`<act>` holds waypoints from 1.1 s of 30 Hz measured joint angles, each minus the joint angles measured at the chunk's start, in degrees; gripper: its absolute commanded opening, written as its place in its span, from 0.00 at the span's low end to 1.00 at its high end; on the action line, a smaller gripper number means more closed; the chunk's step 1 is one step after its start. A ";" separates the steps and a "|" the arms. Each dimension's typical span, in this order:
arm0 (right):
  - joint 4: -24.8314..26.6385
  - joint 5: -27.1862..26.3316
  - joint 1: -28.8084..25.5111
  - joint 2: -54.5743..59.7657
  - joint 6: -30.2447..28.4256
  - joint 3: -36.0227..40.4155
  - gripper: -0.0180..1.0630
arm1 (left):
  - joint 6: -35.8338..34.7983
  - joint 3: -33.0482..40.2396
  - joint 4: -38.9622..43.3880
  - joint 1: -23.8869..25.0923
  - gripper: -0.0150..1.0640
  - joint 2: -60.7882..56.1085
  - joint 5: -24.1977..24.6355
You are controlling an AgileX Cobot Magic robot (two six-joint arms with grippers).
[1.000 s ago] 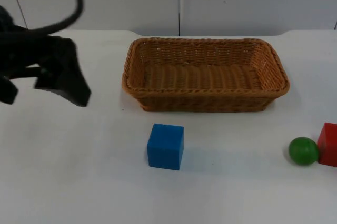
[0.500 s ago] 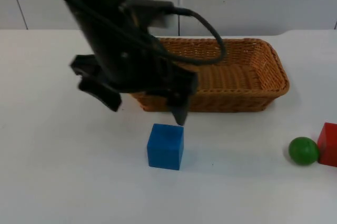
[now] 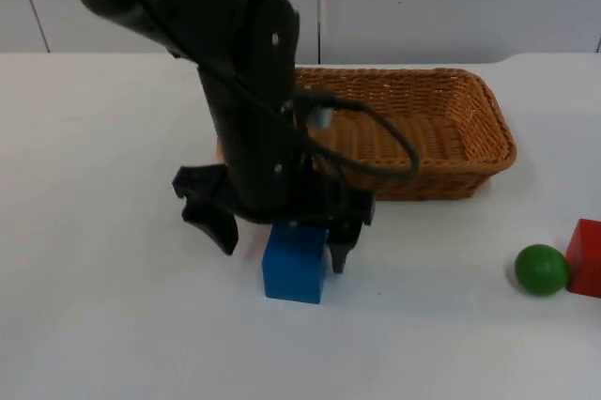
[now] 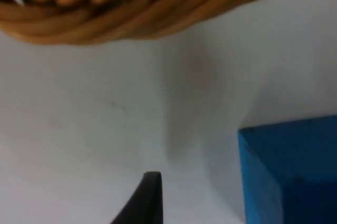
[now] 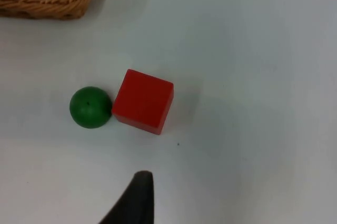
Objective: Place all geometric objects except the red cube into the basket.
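Left gripper [image 3: 280,236] low over blue cube [image 3: 295,266], fingers spread wide, one each side of cube, not touching it. Cube on table [image 3: 113,325] just near of basket [image 3: 441,137]. Green ball [image 3: 541,269] touching red cube [image 3: 585,257] far right. Right gripper [image 5: 138,192] above them; finger state unclear.

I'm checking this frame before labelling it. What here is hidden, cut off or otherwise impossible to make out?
- Top view: the left arm covers the near-left part of the basket and the back of the blue cube.
- Top view: the picture's edge cuts off the red cube, which sits beside the green ball.
- Left wrist view: the left gripper straddles the cube; contact cannot be told.
- Right wrist view: whether the right gripper is open cannot be told.
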 measured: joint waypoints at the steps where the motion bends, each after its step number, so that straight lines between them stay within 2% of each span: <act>1: 0.00 -0.11 0.00 0.00 0.00 0.00 0.99 | -0.04 0.00 0.00 -0.09 0.93 0.67 -0.25; 4: 0.00 -0.37 0.00 0.00 0.00 0.00 0.99 | -0.04 0.00 -0.22 -0.30 0.91 1.42 -1.08; 6: 0.00 -0.37 0.00 0.00 0.00 0.00 0.99 | -0.14 -0.09 -0.22 -0.39 0.81 1.42 -1.11; 7: 0.00 -0.37 0.00 0.00 0.00 0.00 0.99 | -0.14 -0.09 -0.35 -0.39 0.81 1.42 -1.20; 9: 0.00 -0.61 0.00 0.00 0.00 0.00 0.99 | -0.14 -0.09 -0.98 -0.39 0.64 1.50 -1.20; 10: 0.00 -0.61 0.00 0.00 0.00 0.00 0.99 | -0.14 -0.09 -0.98 -0.39 0.52 1.50 -1.20; 11: 0.00 -0.75 0.00 0.00 0.00 0.00 0.99 | -0.14 -0.09 -1.12 -0.39 0.52 1.50 -1.07; 12: 0.00 -0.84 0.00 0.00 0.00 0.00 0.99 | -0.14 -0.09 -1.35 -0.39 0.31 1.50 -0.67; 14: 0.00 -0.78 0.00 0.00 0.00 0.00 0.99 | 0.21 -0.09 -1.55 -0.39 0.06 1.50 0.22; 15: 0.00 -0.78 0.00 0.00 0.00 0.00 0.99 | 0.21 -0.09 -1.55 -0.39 0.02 1.50 0.22; 21: 0.00 -0.78 0.00 0.00 0.11 0.00 0.99 | 8.45 -0.09 -2.59 -0.86 0.02 -1.51 5.47; 25: 0.00 -0.78 0.00 0.00 0.11 0.00 0.99 | 15.21 -0.09 -2.06 -0.95 0.02 -8.38 8.34; 29: 0.00 -0.78 0.00 0.00 0.11 0.00 0.99 | 19.75 -0.09 -1.62 -0.95 0.02 -12.95 8.99; 33: 0.00 -0.78 0.00 0.00 0.11 0.00 0.99 | 21.03 -0.09 0.06 -0.95 0.02 -15.08 8.48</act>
